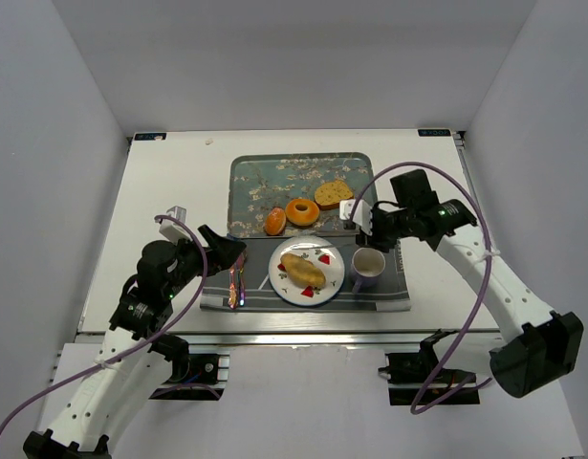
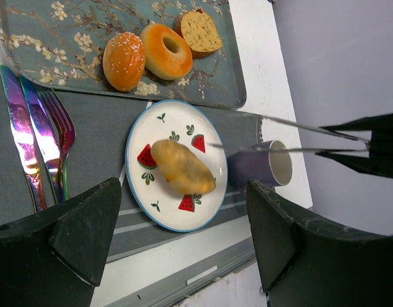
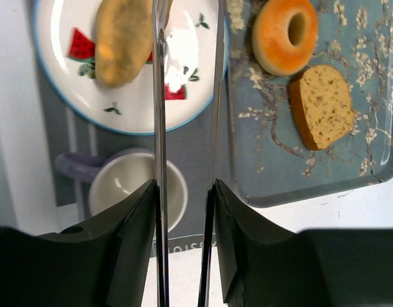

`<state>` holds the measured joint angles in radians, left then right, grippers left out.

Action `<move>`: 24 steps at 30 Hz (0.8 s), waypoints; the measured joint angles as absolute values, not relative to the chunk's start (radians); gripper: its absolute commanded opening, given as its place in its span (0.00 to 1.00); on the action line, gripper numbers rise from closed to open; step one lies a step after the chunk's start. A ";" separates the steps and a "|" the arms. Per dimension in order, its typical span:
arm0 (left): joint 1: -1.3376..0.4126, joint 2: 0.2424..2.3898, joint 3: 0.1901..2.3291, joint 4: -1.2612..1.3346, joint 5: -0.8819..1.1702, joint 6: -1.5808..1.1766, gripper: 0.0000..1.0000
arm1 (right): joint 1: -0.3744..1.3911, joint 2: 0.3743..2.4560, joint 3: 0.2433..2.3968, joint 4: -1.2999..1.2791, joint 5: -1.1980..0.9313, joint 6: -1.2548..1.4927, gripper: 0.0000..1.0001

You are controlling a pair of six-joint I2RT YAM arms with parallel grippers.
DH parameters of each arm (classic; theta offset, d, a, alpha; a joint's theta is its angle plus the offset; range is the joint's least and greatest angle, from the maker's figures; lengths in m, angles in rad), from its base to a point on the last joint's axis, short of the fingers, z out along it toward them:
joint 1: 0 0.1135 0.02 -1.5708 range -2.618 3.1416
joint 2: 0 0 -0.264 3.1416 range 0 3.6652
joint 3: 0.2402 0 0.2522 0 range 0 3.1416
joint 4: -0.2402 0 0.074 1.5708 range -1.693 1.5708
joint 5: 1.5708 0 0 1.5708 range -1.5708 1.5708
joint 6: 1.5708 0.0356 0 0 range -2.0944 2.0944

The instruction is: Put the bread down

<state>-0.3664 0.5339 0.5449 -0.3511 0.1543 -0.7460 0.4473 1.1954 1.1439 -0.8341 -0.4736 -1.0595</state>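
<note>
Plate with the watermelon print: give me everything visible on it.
The plate is round, white and glossy, likely ceramic, with a thin blue rim and printed red watermelon slices and small green leaves. It lies flat on the grey striped placemat, just in front of the floral tray. A purple mug stands close beside it. An oblong golden bread roll lies on it, slightly off-centre. Nothing else touches it.

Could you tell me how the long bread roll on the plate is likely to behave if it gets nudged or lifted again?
The bread roll is oblong and rounded, so a sideways nudge would probably roll it across the glossy plate. Its smooth crust suggests thin tongs might slip unless squeezed near the middle. It looks light for its size.
</note>
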 measured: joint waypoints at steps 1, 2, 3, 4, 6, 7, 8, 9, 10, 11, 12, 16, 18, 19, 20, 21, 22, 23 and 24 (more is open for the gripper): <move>-0.366 0.534 0.545 -0.351 0.154 -0.746 0.88 | 0.447 1.213 1.145 -0.812 -0.463 -1.050 0.44; -0.366 0.534 0.545 -0.351 0.154 -0.746 0.88 | 0.448 1.234 1.146 -0.792 -0.450 -1.042 0.44; -0.366 0.534 0.545 -0.351 0.154 -0.746 0.88 | 0.448 1.256 1.147 -0.772 -0.437 -1.035 0.44; -0.366 0.534 0.545 -0.351 0.154 -0.746 0.88 | 0.447 1.280 1.147 -0.751 -0.421 -1.029 0.44; -0.366 0.534 0.545 -0.351 0.154 -0.746 0.88 | 0.447 1.335 1.147 -0.705 -0.391 -1.022 0.44; -0.366 0.533 0.545 -0.351 0.154 -0.746 0.88 | 0.447 1.364 1.148 -0.685 -0.374 -1.019 0.44; -0.366 0.533 0.545 -0.352 0.154 -0.746 0.88 | 0.447 1.388 1.150 -0.666 -0.360 -1.015 0.44; -0.366 0.532 0.545 -0.352 0.154 -0.746 0.88 | 0.447 1.412 1.153 -0.644 -0.346 -1.011 0.44; -0.366 0.530 0.545 -0.352 0.154 -0.746 0.88 | 0.447 1.437 1.159 -0.626 -0.331 -1.006 0.44; -0.366 0.527 0.545 -0.353 0.153 -0.746 0.88 | 0.447 1.461 1.169 -0.609 -0.317 -1.003 0.44; -0.366 0.524 0.545 -0.356 0.153 -0.746 0.88 | 0.447 1.480 1.179 -0.595 -0.307 -1.001 0.44; -0.366 0.513 0.545 -0.369 0.146 -0.746 0.88 | 0.447 1.520 1.214 -0.557 -0.286 -1.000 0.43; -0.366 0.510 0.545 -0.376 0.144 -0.746 0.88 | 0.447 1.517 1.219 -0.544 -0.287 -1.001 0.43; -0.366 0.509 0.545 -0.378 0.143 -0.746 0.88 | 0.447 1.517 1.221 -0.541 -0.287 -1.002 0.43; -0.366 0.507 0.545 -0.381 0.142 -0.746 0.88 | 0.447 1.516 1.221 -0.535 -0.287 -1.001 0.43; -0.366 0.505 0.545 -0.383 0.142 -0.746 0.88 | 0.448 1.515 1.221 -0.532 -0.287 -1.001 0.43; -0.366 0.504 0.545 -0.384 0.142 -0.746 0.88 | 0.448 1.514 1.221 -0.526 -0.286 -1.001 0.44; -0.366 0.504 0.545 -0.383 0.142 -0.746 0.88 | 0.448 1.513 1.221 -0.520 -0.286 -1.000 0.44; -0.366 0.504 0.545 -0.383 0.142 -0.746 0.88 | 0.448 1.511 1.221 -0.516 -0.284 -1.001 0.45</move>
